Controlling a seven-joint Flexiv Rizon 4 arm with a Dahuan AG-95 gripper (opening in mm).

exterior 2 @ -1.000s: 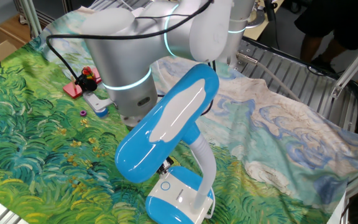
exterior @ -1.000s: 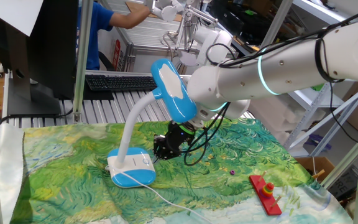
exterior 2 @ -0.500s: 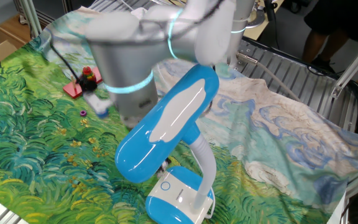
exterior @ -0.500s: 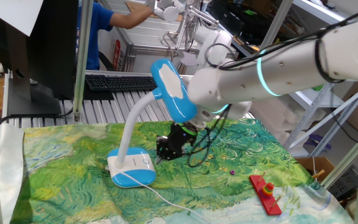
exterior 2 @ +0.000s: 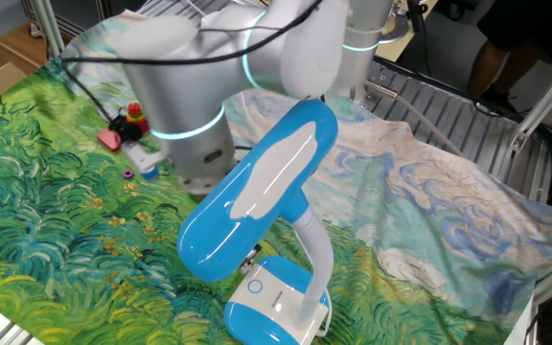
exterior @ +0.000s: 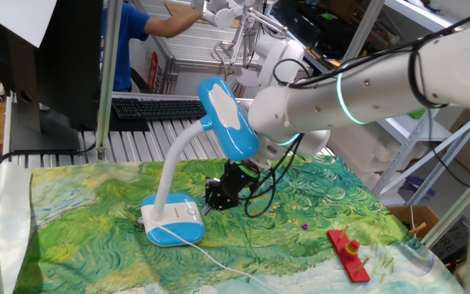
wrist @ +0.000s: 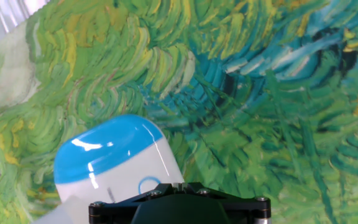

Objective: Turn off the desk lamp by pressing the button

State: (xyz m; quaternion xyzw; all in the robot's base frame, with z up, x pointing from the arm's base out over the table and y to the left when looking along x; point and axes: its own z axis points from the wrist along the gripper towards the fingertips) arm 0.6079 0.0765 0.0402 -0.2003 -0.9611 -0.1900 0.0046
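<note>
The lamp [exterior: 188,180] is a light-blue and white plastic one, standing upright on the green painted cloth with its rounded flat base [exterior: 172,223] flat on the fabric. A curved white neck [exterior: 172,163] rises from the back of the base and arcs over to an oblong blue head [exterior 2: 257,190] with a white panel, tilted at a slant. The button [exterior 2: 255,286] is a tiny ring mark on the base's white top plate (also visible in the hand view [wrist: 148,185]), near its front.

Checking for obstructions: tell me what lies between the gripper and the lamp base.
Nothing: in one fixed view only bare painted cloth separates the gripper from the lamp base.
</note>
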